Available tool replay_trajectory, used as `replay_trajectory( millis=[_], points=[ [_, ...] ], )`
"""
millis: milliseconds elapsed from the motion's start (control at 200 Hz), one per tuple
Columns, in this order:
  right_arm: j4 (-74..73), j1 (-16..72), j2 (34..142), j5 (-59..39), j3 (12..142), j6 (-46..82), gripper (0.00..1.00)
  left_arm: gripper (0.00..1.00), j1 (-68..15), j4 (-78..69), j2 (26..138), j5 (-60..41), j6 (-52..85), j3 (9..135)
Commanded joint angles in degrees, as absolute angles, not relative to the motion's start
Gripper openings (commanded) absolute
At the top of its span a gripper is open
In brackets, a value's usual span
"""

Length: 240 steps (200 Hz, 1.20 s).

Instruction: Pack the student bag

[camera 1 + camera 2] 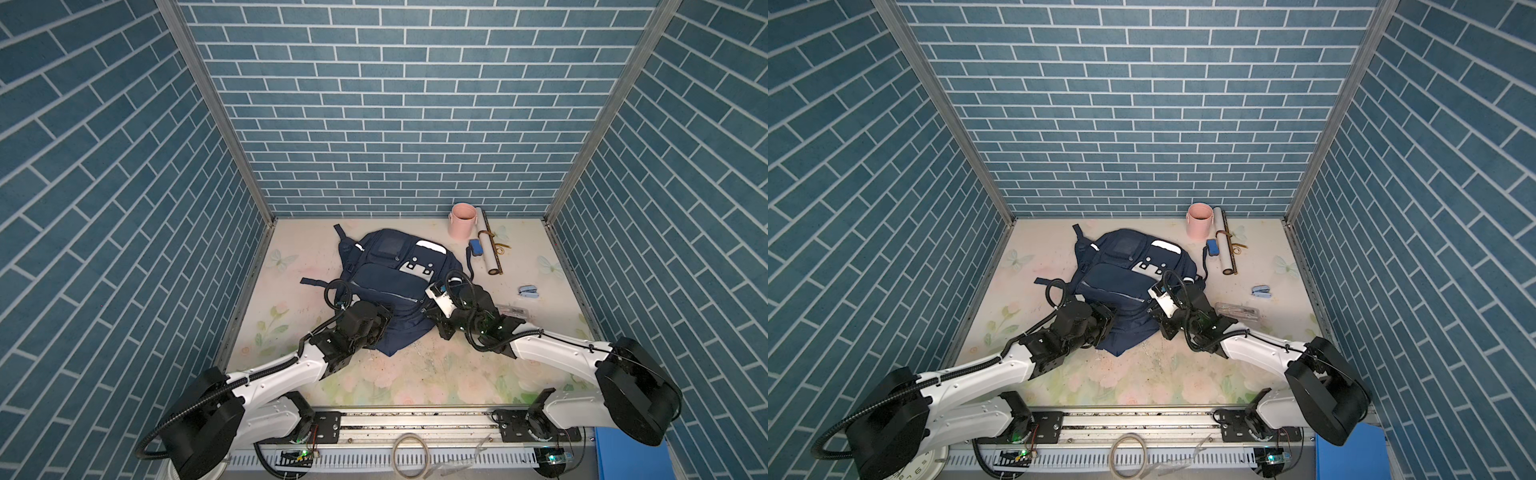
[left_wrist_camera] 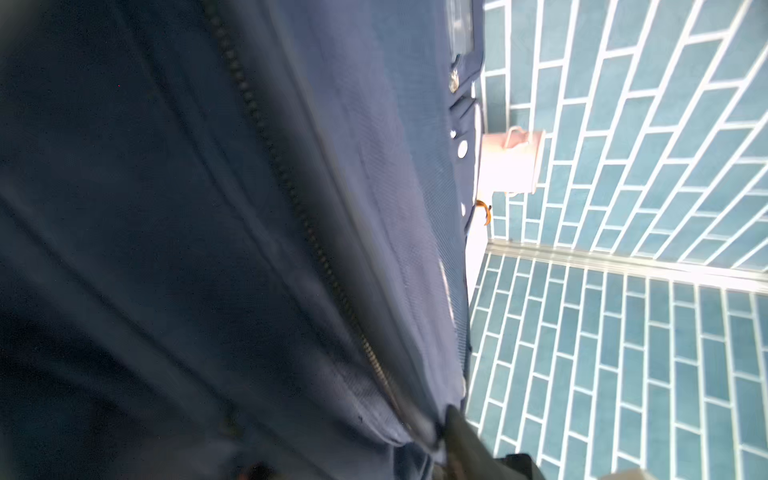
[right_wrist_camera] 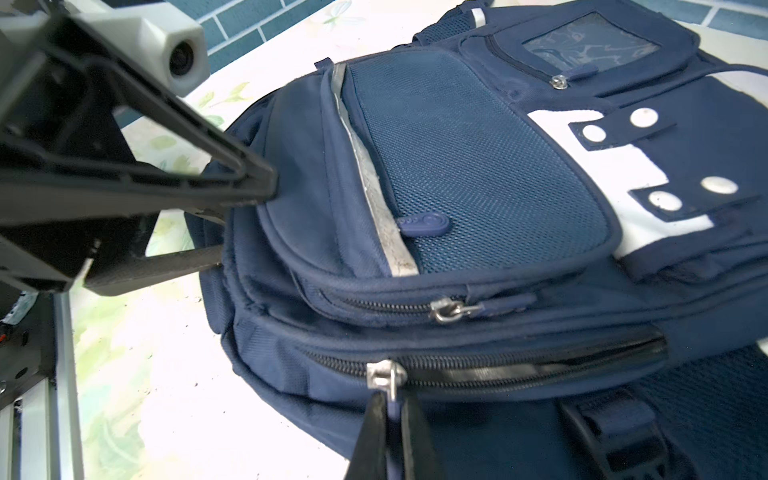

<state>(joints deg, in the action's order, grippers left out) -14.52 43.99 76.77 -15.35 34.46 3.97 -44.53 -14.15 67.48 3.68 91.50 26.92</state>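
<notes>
Left gripper (image 3: 245,220) part spread, fingertips against the left side of the student bag (image 1: 390,286); can't tell if fabric is clamped. Right gripper (image 3: 390,409) pressed together, pinching the main-compartment zipper pull (image 3: 387,378) on the bag's near edge. Blue brick-pattern walls (image 1: 395,104) on three sides, floral tabletop (image 1: 415,374). Bag lies flat, front up, mid-table, between both grippers. Paper roll (image 1: 487,245) and pink cup (image 1: 462,220) sit beyond it, toward the back right.
</notes>
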Motion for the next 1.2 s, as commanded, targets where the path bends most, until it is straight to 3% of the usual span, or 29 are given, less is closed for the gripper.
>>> replay_trajectory(
  millis=[0,275,540,1195],
  points=[
    [-15.04,44.12,75.97,-13.5,34.66,2.2,0.0,0.03,-44.43,-20.75,67.51,3.61,90.84,25.65],
    [-13.45,42.82,72.61,-4.97,32.91,4.44,0.0,0.0,-40.95,-14.18,57.21,1.95,85.18,23.64],
    [-12.75,32.31,75.32,-10.49,33.79,2.24,0.0,0.0,-40.96,-11.29,50.23,1.39,86.19,21.01],
    [-8.57,27.56,83.04,-10.59,41.5,-2.81,0.01,0.0,-45.9,-12.21,49.34,4.1,86.32,21.48]
  ],
)
